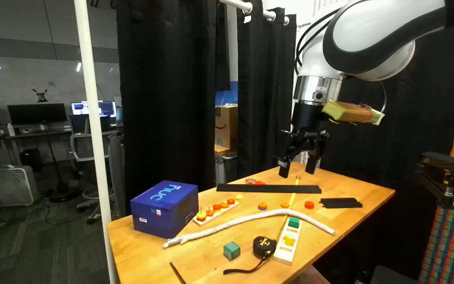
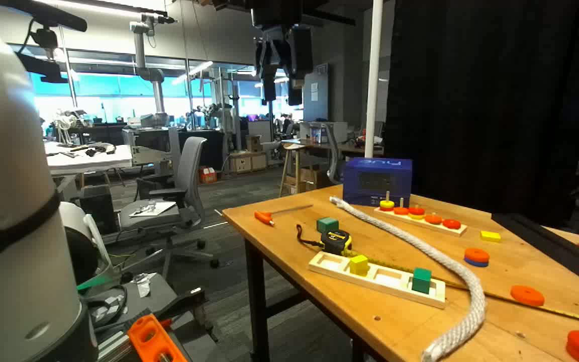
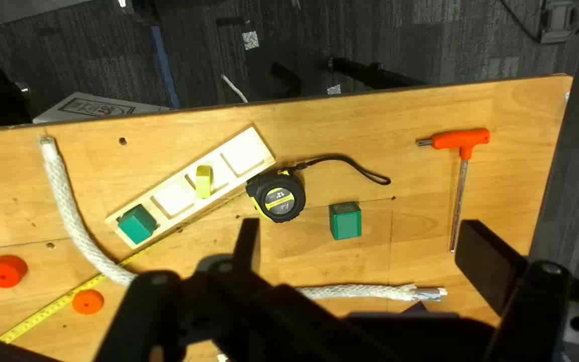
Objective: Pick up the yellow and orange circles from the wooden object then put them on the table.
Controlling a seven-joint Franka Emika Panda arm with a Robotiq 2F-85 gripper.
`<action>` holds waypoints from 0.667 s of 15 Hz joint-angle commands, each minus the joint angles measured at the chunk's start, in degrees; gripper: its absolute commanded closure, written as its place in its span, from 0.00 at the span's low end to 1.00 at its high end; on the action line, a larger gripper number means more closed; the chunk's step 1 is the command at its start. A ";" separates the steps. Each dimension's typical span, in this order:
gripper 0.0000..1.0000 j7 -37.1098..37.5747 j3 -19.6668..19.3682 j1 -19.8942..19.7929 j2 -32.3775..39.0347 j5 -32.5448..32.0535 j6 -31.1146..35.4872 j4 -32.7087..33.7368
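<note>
Several yellow and orange circles (image 2: 433, 219) sit on a narrow wooden pegged object (image 2: 422, 224) beside the blue box. A yellow circle (image 1: 201, 215) is on its end peg. An orange circle (image 1: 285, 205) lies loose on the table (image 1: 152, 256), between a red-orange one (image 1: 309, 204) and an orange one over a blue one (image 1: 263, 206). In the wrist view the loose orange circle (image 3: 88, 301) and red-orange circle (image 3: 7, 271) show at lower left; the pegged object is mostly hidden there. My gripper (image 1: 298, 169) is open and empty, high above the table; its fingers are wide apart in the wrist view (image 3: 360, 236).
A blue box (image 1: 166, 209) stands at the pegged object's end. A white rope (image 2: 435, 251) curves across the table. A tape measure (image 3: 280, 196), green cube (image 3: 345, 220), slotted wooden tray (image 3: 174, 198) with blocks and orange-handled tool (image 3: 463, 140) lie around. Black bars (image 1: 268, 189) lie behind.
</note>
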 commanded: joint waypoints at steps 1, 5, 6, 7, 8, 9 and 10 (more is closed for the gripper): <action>0.00 -0.16 0.20 -0.28 -0.02 0.15 -0.19 0.37; 0.00 -0.17 0.20 -0.29 -0.29 0.16 -0.20 0.62; 0.00 -0.17 0.20 -0.29 -0.31 0.16 -0.20 0.62; 0.00 -0.17 0.20 -0.29 -0.31 0.16 -0.20 0.62; 0.00 -0.50 0.00 -0.33 -0.01 0.11 0.10 0.79; 0.00 -2.39 -0.54 0.13 0.68 -0.17 0.26 0.92; 0.00 -4.00 -0.69 0.34 1.27 -0.81 0.51 0.89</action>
